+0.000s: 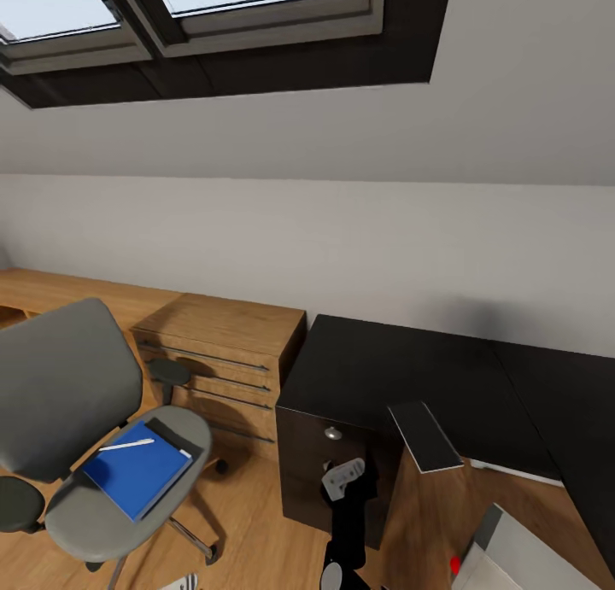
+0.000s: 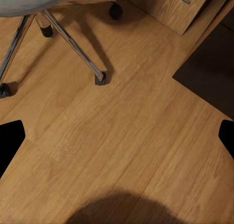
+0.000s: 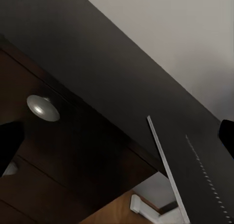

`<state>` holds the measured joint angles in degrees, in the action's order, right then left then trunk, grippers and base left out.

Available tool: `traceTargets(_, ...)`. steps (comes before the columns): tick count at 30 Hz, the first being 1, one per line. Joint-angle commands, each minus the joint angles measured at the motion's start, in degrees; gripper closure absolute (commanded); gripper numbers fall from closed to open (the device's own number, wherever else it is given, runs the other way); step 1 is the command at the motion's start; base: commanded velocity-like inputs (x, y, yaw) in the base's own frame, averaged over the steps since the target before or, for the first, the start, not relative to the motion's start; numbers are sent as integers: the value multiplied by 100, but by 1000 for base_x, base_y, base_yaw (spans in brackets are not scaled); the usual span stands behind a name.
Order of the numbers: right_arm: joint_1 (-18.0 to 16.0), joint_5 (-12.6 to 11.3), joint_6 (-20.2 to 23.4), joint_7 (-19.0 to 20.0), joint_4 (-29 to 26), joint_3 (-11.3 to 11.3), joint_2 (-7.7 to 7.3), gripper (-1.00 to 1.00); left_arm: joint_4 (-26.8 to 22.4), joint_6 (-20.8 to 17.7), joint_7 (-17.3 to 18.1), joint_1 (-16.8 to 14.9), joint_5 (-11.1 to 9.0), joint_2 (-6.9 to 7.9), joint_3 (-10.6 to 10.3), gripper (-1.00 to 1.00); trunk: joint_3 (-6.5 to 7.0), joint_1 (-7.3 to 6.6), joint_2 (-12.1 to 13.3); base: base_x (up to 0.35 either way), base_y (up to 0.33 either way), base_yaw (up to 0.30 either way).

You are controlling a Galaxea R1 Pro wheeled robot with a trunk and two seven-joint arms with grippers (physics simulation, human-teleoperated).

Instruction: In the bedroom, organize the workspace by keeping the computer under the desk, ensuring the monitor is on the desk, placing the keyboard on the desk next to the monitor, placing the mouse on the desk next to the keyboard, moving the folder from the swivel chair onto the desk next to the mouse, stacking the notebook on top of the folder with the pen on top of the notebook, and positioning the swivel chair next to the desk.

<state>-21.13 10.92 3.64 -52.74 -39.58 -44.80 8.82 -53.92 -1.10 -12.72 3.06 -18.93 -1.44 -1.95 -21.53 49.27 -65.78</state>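
Note:
The grey swivel chair [image 1: 68, 385] stands at the left on the wood floor. On its seat lies the blue folder [image 1: 137, 472], with the whitish pen [image 1: 126, 444] across its far corner and the grey notebook [image 1: 178, 439] showing along its far edge. The black desk [image 1: 384, 368] fills the middle and right. A slim dark slab with a pale edge, seemingly the keyboard [image 1: 424, 436] [image 3: 204, 175], leans tilted at the desk's front. My right gripper [image 1: 343, 479] [image 3: 117, 141] is open, facing the desk drawers. My left gripper [image 2: 117, 136] is open over bare floor beside the chair's chrome base [image 2: 73, 44].
An oak drawer chest [image 1: 222, 351] stands between chair and desk, and an oak shelf top [image 1: 60, 287] runs left along the wall. The light grey computer [image 1: 530, 556] with its red light [image 1: 454, 564] sits at bottom right. A silver drawer knob [image 3: 43, 107] is close to my right gripper.

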Motion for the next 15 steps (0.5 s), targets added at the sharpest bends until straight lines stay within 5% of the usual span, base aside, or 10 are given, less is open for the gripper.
traceTargets(1, -5, 21, 37, 5, 5, -11, -1, -100, -14, -12, -38, 2, -49, 3, -16, -100, -5, 1, -4, 0, 0, 2)
traceTargets(8, -5, 2, -65, 140, 5, 9, -18, -100, -14, -13, -38, 2, -49, 3, -16, -100, -5, 1, -4, 0, 0, 0)
traceTargets(15, -5, -23, -643, 150, 11, -5, -148, -100, -14, -13, -38, 2, -49, 3, -16, -100, -6, 1, -4, 0, 0, 0)
